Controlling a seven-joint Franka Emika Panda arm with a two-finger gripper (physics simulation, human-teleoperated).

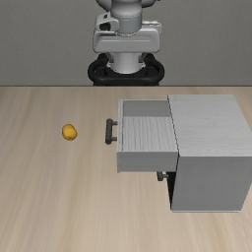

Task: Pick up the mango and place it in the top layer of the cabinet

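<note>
One small, rounded yellow-orange mango (69,132) lies on the pale wooden tabletop (49,197), left of the grey box-shaped cabinet (209,148). The cabinet's upper drawer (146,138) stands pulled out leftward, its dark handle (111,131) near the fruit but apart. A plain grey wall (39,39) stands behind. At the far side is the white arm's gripper (126,41); I cannot tell its grip.

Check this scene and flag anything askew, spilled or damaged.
Nothing stands out. The mango lies whole on the table, apart from the cabinet. The top drawer is pulled out squarely toward the mango, with its handle straight. Nothing looks spilled or tipped.
</note>
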